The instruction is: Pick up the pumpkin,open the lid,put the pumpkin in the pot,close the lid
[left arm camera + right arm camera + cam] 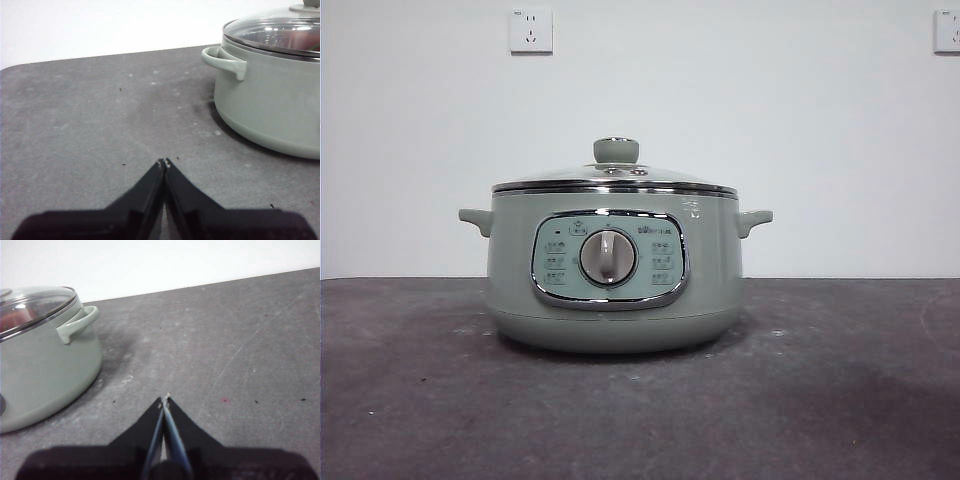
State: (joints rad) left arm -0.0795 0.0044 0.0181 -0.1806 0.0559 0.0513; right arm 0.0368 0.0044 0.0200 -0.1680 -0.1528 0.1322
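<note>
The pale green pot stands in the middle of the dark table, its dial facing the front view. The glass lid sits shut on it, knob up. An orange-red blur shows through the lid in both wrist views; I cannot tell if it is the pumpkin, which shows nowhere on the table. My left gripper hovers shut and empty over the table beside one pot handle. My right gripper is shut and empty on the other side of the pot. Neither arm shows in the front view.
Bare grey tabletop lies on both sides of the pot and in front of it. A white wall with two sockets stands behind. The table's far edge shows in the left wrist view.
</note>
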